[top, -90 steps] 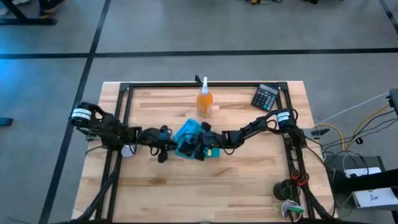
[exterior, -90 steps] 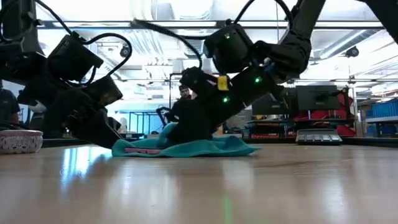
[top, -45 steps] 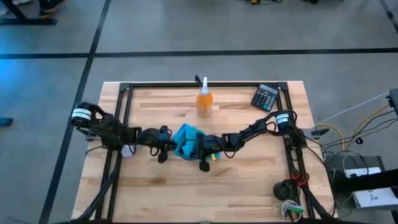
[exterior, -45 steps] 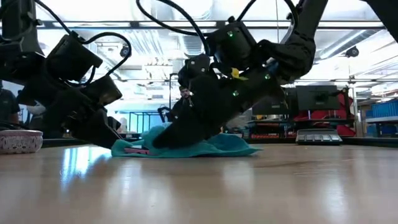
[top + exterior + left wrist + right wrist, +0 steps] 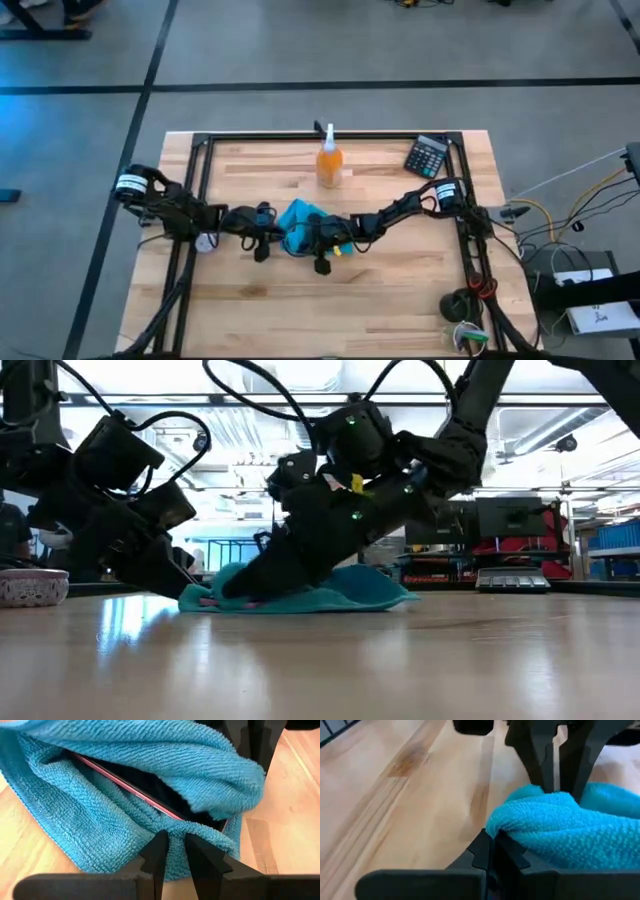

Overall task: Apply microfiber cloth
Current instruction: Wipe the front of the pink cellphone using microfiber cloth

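1. Overhead, the wooden table point(image 5: 400, 300) shows pale butcher-block planks framed by black rails, standing on a grey floor crossed by dark lines.
2. Near the table's middle lies the microfiber cloth point(image 5: 298, 222), bright turquoise and bunched, between the two arms' ends.
3. Left gripper point(image 5: 173, 851) sits at the cloth's edge, its fingers nearly together and pinching a fold of the turquoise pile.
4. Inside that cloth, the left wrist view shows a dark phone with a pink rim point(image 5: 145, 795), partly wrapped by the fabric.
5. Right gripper point(image 5: 496, 842) presses on the cloth from the opposite side, fingers closed tight on a fold of it.
6. Along the far edge stand an orange spray bottle point(image 5: 328, 160) and, toward the right corner, a black calculator point(image 5: 428, 155), both well apart from the cloth.
7. From table height the surface is glossy and reflective; the cloth point(image 5: 350, 592) lies bunched on it under the leaning arms.
8. Behind the table the room holds ceiling ducts, shelving, monitors and red equipment; a pale woven bowl point(image 5: 30, 586) sits at the left edge.
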Robot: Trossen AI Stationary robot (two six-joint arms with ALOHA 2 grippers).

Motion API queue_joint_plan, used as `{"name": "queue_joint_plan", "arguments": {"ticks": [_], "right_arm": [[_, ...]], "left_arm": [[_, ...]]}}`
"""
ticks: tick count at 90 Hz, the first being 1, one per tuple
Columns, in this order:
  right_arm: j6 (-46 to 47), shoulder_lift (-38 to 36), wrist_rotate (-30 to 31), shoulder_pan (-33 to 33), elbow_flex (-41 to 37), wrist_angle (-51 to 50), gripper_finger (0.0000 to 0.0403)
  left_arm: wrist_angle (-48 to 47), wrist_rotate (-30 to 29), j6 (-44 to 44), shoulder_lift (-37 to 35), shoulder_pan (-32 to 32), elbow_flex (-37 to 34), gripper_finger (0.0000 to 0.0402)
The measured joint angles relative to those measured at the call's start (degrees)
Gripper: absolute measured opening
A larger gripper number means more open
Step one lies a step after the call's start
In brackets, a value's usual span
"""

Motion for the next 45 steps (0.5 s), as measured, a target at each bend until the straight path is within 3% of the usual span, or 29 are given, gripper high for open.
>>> {"name": "queue_joint_plan", "arguments": {"ticks": [26, 45], "right_arm": [[0.7, 1.8, 0.5, -1.9, 2.8, -0.1, 0.0], [0.8, 1.4, 10.1, -2.3, 2.3, -1.3, 0.0]], "left_arm": [[0.0, -0.1, 0.0, 0.0, 0.0, 0.0, 0.0064], [-0.3, 0.0, 0.0, -0.1, 0.0, 0.0, 0.0061]]}}
